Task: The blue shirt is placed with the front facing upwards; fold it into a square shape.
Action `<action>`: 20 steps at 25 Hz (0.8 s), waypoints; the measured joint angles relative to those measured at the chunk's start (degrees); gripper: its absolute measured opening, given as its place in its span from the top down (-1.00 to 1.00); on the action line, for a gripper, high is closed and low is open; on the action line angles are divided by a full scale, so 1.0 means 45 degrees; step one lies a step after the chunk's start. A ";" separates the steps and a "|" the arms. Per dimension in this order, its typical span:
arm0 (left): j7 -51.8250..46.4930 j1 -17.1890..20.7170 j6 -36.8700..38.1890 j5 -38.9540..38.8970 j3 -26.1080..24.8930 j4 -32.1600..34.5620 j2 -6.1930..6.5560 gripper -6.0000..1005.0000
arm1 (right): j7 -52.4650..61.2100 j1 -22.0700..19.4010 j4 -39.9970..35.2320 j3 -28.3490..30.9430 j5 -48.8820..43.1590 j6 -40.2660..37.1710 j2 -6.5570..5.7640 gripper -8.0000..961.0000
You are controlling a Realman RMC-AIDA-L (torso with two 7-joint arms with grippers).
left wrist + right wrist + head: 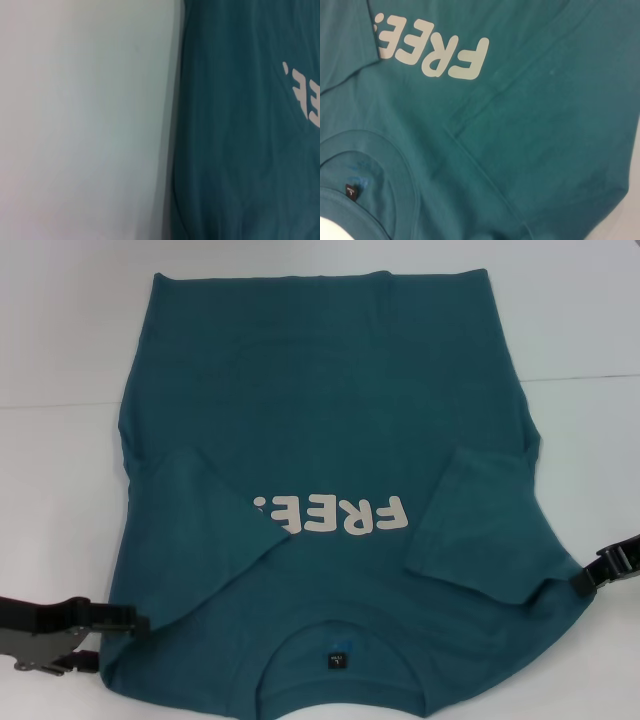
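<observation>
The blue shirt (330, 440) lies flat on the white table, front up, its collar (340, 660) nearest me and its hem at the far side. Both short sleeves are folded inward over the chest, the left one (205, 520) covering the end of the white "FREE!" lettering (340, 515). My left gripper (135, 620) sits low at the shirt's left shoulder edge. My right gripper (580, 583) touches the shirt's right shoulder corner. In the right wrist view, the lettering (435, 52), the folded right sleeve (555, 130) and the neck label (351, 190) show close up. The shirt's side edge (177, 125) shows in the left wrist view.
The white table (60, 390) surrounds the shirt on the left, right and far sides. Bare tabletop (85, 125) fills half of the left wrist view.
</observation>
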 joint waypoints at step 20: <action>-0.0389 -0.0218 -0.0079 0.0119 0.1141 0.0002 -0.0089 -0.81 | -0.0133 -0.0043 -0.0059 0.0052 0.0157 -0.0020 -0.0004 0.89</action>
